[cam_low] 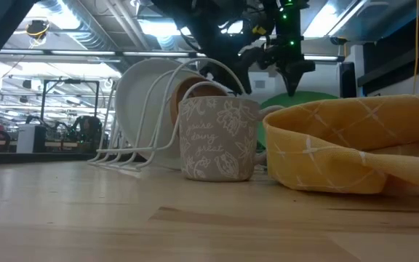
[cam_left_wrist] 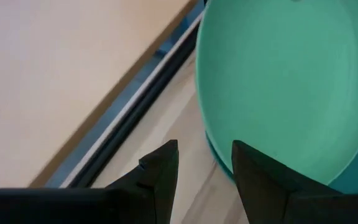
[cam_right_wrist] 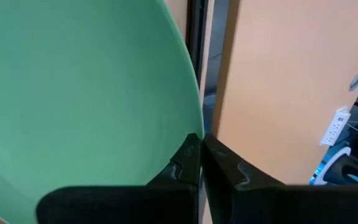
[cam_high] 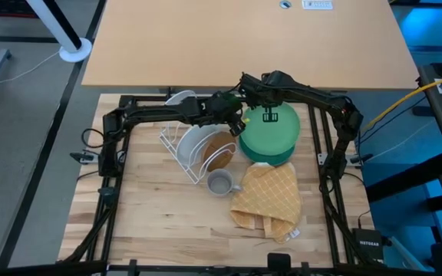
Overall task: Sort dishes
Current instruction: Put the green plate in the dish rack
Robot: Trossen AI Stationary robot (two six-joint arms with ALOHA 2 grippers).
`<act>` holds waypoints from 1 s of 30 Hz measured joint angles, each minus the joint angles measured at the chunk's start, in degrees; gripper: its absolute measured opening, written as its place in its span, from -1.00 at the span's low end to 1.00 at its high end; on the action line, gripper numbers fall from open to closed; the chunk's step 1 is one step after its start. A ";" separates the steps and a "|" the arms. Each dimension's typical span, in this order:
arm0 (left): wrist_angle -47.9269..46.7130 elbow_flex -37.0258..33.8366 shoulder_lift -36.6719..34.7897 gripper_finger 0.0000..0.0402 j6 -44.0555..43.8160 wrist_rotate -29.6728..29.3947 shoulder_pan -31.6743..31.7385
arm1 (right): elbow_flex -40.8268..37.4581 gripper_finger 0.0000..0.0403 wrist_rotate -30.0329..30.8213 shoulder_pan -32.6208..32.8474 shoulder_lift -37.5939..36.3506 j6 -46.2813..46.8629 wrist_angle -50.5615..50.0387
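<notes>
Round green plate (cam_high: pixel 269 132) held above large dark teal plate (cam_high: pixel 276 158) at the wooden desk (cam_high: pixel 152 215) rear, awaiting racking. Left end effector (cam_left_wrist: pixel 204 171) spread, straddling the green rim for a likely pinch; right end effector (cam_right_wrist: pixel 201 163) pressed together, holding the plate's rim.

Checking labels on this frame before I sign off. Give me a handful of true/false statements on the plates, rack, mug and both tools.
1. The green plate is held above the dark teal plate. True.
2. The white plate lies flat on the table. False: it stands on edge in the white wire rack.
3. The right tool is wide open. False: its fingers are shut, at the green plate's rim.
4. The left tool is open beside the green plate's edge. True.
5. The mug sits on the yellow cloth. False: it stands on the bare table, beside the cloth.
6. The brown wooden plate is in the rack. True.
</notes>
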 joint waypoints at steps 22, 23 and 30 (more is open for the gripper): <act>7.25 0.04 3.52 -0.30 -1.12 -0.32 0.44 | 10.18 -0.95 -2.75 4.24 0.02 0.13 -4.85; 7.48 0.04 3.52 -0.30 -0.92 -0.30 0.48 | 10.18 -0.95 -2.64 4.57 0.02 0.15 -5.25; 6.55 0.04 3.52 -0.30 0.76 -0.25 0.59 | 10.20 -0.95 -2.31 5.95 -0.05 0.94 -5.94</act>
